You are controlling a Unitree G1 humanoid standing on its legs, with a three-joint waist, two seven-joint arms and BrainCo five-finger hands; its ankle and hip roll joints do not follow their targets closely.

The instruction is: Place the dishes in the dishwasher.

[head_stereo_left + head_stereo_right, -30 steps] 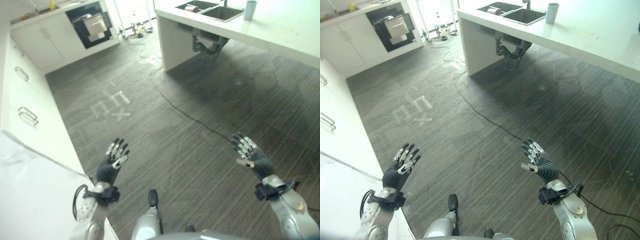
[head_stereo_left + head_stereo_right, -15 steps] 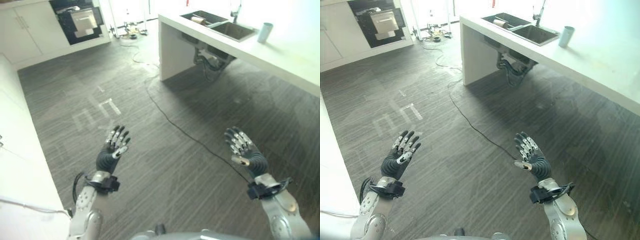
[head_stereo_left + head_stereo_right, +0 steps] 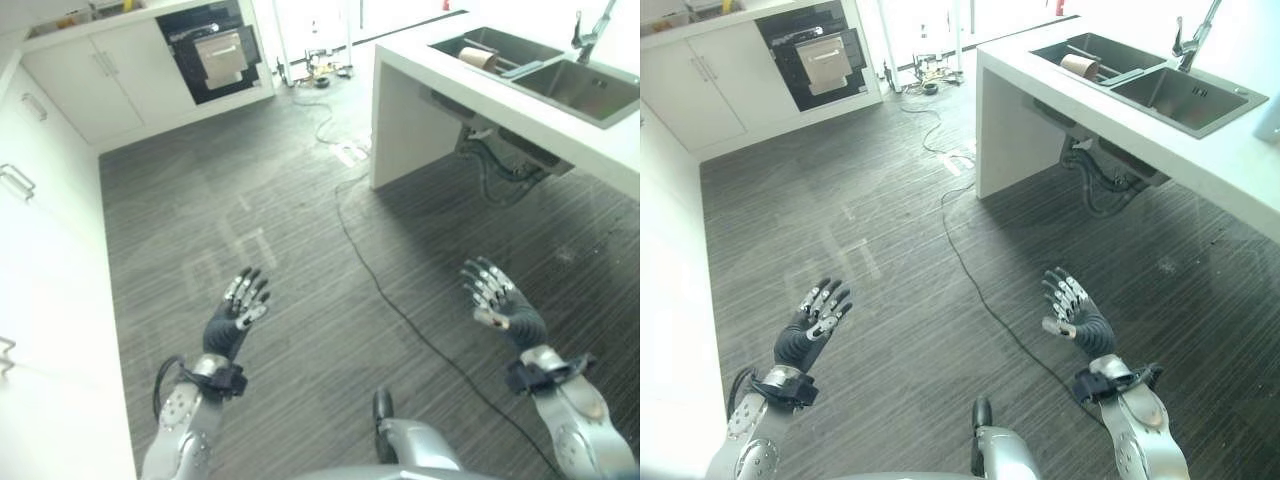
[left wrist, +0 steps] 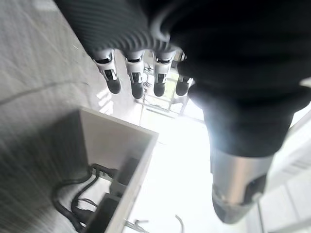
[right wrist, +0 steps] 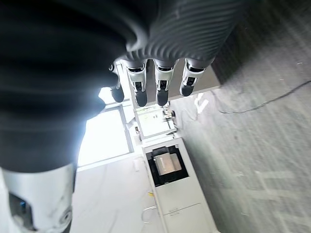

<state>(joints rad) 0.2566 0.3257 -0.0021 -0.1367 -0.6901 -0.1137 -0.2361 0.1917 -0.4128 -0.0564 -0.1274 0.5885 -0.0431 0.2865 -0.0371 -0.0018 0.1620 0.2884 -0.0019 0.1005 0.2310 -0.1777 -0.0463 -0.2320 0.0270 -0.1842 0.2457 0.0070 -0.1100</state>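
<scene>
both your left hand (image 3: 236, 315) and right hand (image 3: 500, 305) are spread and empty; steer toward the sink (image 3: 545, 70) at upper right for dishes.

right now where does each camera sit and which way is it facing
Left eye view: on the head, looking down at the dark striped floor; open left hand and open right hand raised.
Right eye view: beside it, same scene, steel double sink in the white counter.
Left wrist view: along the left hand's fingers toward the counter's underside.
Right wrist view: along the right hand's fingers toward the open black built-in dishwasher, shared with both eye views.
</scene>
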